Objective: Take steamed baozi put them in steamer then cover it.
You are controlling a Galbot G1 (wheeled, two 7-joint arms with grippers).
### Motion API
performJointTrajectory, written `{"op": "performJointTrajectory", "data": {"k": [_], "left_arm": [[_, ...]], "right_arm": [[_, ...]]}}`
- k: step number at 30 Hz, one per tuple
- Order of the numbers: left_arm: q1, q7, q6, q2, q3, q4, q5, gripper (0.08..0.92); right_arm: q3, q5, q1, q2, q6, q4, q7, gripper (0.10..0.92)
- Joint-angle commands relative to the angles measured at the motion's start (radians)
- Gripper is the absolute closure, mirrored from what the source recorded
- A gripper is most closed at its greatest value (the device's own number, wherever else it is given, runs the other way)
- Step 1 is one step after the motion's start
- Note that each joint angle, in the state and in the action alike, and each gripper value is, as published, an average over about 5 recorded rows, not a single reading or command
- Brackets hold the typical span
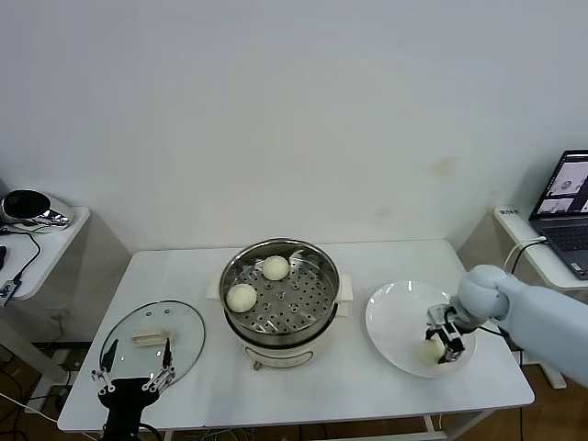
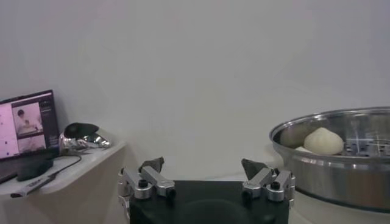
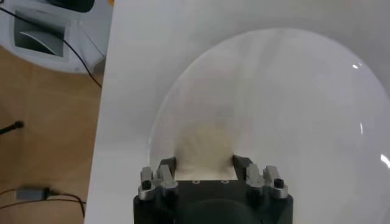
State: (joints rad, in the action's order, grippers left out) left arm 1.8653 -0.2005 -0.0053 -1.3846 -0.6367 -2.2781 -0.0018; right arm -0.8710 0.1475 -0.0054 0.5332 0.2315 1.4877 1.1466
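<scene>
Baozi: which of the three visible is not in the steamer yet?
The baozi on the white plate, between the right gripper's fingers. The other two lie on the steamer's tray.

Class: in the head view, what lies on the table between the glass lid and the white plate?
The steamer, holding two baozi, stands between the cover and the plate, seen in the head view.

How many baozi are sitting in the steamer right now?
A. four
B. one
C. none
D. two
D: the head view shows two baozi on the perforated tray of the steamer, while the right gripper is at a third baozi on the plate.
</scene>
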Motion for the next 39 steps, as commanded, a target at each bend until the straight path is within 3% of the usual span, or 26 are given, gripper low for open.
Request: {"op": "performJointTrajectory", "data": {"k": [1,11,20,29,39], "left_arm": [[-0.002,0.001,0.001,0.001,0.000,-0.002,-0.001,0.177],[-0.011,0.000,0.000,0.005,0.006,0.001,-0.004,0.177],[-0.020,-0.001,0.000,0.004,0.001,0.002,-0.008,0.177],[-0.020,-0.003,-0.001,-0.002,-0.014,0.000,-0.014,0.177],[-0.016,-0.004,-0.001,-0.011,-0.017,-0.004,-0.014,0.177]], "right_arm": [[-0.034,-0.096,0.216,-0.003,0.003,0.009,0.020,0.439],[-0.217,-0.296,0.666,0.193,0.017,-0.019,0.014,0.432],[-0.304,-0.418,0.737,0.479,-0.049,-0.006,-0.068,0.429],[-0.381,-0.333,0.623,0.689,-0.254,-0.040,-0.113,0.423],[-0.453,-0.140,0.550,0.741,-0.457,-0.047,-0.104,0.414]]}}
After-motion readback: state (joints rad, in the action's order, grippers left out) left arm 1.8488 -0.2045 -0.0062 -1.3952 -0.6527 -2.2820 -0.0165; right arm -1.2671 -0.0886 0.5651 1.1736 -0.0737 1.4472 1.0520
